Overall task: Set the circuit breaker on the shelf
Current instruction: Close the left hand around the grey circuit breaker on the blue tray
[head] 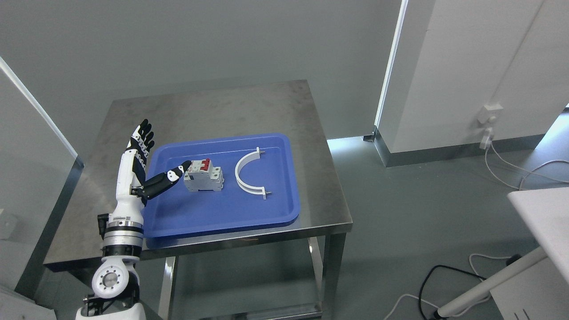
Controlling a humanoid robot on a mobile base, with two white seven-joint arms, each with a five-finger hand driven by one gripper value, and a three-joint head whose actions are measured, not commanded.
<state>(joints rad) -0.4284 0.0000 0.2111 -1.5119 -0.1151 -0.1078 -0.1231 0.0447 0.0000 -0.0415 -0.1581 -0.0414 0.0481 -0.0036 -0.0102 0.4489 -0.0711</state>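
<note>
A grey circuit breaker (204, 175) with red switches stands in the blue tray (222, 213) on the steel table (213, 109). My left hand (153, 164) hovers at the tray's left edge, open, fingers (141, 138) stretched upward and away, thumb pointing right. The thumb tip lies right beside the breaker's left side; I cannot tell if it touches. Nothing is held. My right arm does not show.
A white curved half-ring part (247, 174) lies in the tray to the right of the breaker. The table has a lower shelf (249, 306) beneath. A white wall column (466, 66) and cables (511, 169) are on the floor at right.
</note>
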